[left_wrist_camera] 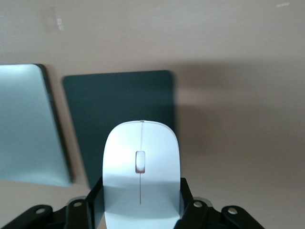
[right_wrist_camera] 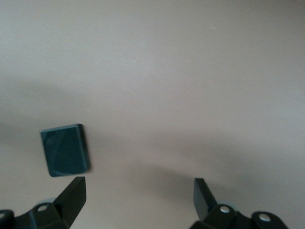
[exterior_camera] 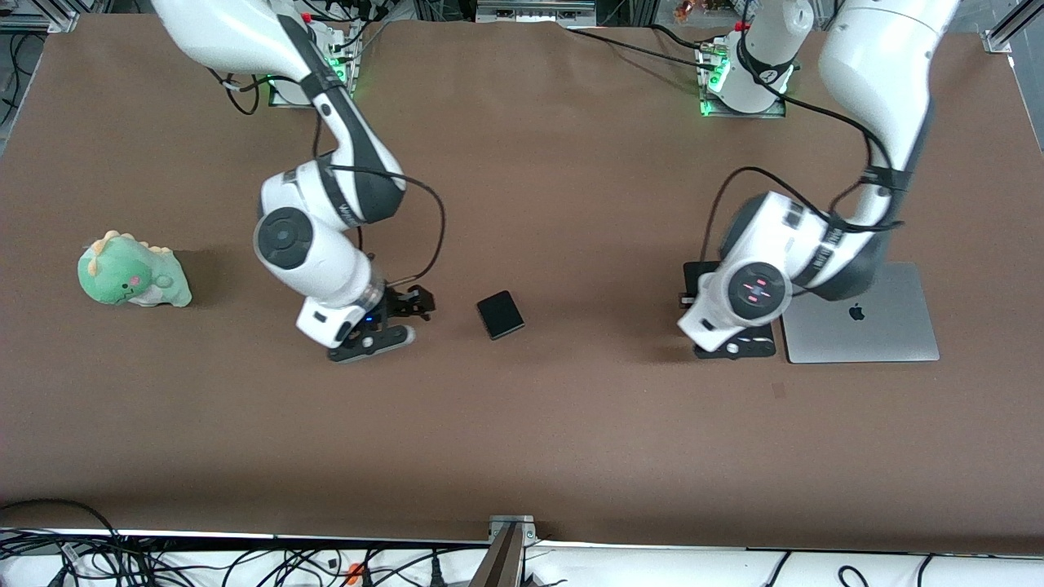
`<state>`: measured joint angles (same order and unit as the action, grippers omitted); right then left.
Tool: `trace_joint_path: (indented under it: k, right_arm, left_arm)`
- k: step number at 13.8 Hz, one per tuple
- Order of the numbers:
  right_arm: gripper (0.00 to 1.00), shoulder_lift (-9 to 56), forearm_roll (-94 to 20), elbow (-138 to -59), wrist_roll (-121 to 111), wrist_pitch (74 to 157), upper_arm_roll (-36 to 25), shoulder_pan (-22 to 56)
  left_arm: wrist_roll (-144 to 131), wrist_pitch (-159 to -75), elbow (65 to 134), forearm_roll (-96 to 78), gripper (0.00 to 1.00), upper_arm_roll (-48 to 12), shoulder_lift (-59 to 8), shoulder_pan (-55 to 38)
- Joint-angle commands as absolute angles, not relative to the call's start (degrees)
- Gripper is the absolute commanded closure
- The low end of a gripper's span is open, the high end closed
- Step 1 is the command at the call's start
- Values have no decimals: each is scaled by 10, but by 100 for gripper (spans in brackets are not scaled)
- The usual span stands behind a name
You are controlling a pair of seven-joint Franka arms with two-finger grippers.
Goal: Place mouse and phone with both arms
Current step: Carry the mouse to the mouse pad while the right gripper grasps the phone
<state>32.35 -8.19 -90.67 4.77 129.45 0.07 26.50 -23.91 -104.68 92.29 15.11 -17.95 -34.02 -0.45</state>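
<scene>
The mouse [left_wrist_camera: 141, 167] sits clamped between the fingers of the left pincer [left_wrist_camera: 141, 210], held above the dark mouse pad [left_wrist_camera: 119, 102], its long axis running straight out from the pincer along the pad's length; the closed silver laptop [exterior_camera: 864, 318] lies just beside the pad, toward the left arm's end of the desk [exterior_camera: 571, 424]. For this arm the coming move looks like a plain lowering, since the pad already lies under the mouse. The phone [exterior_camera: 500, 315] lies flat on the bare desk near the middle, clearly nearer the right arm than the left. The right pincer [right_wrist_camera: 138, 195] hangs well above the desk with its fingers spread wide and empty, and the phone lies off to one side of its gap, not between the fingers, so a sideways shift seems needed first. A green plush dinosaur [exterior_camera: 133, 271] rests well apart, toward the right arm's end.
</scene>
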Motion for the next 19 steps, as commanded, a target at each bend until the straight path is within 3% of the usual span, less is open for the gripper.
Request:
trace_joint_path:
  k: [1, 5, 11, 12, 13, 15, 19]
  right_arm:
    - [0, 351, -81, -898, 42, 1347, -3, 309]
    - [0, 409, -79, -885, 44, 1438, -4, 354]
    - [0, 472, -78, -867, 87, 1491, -8, 379]
    - [0, 479, -79, -867, 97, 1506, -8, 380]
    - [0, 489, -78, -861, 110, 1513, -8, 384]
    - [0, 501, -78, -855, 124, 1517, -9, 396]
    - [0, 512, -68, -853, 136, 1527, -9, 408]
  left_arm:
    - [-188, -1062, 936, 155, 62, -190, -346, 32]
    - [-144, -1192, 1016, 155, 61, -190, -347, 73]
    - [-144, -1276, 1077, 155, 58, -190, -347, 88]
    - [-145, -1275, 1078, 155, 54, -190, -347, 88]
    - [-145, -1276, 1078, 154, 41, -190, -347, 88]
    - [-145, -1273, 1077, 154, 0, -190, -345, 87]
    - [-146, -1234, 1058, 154, 0, -196, -329, 87]
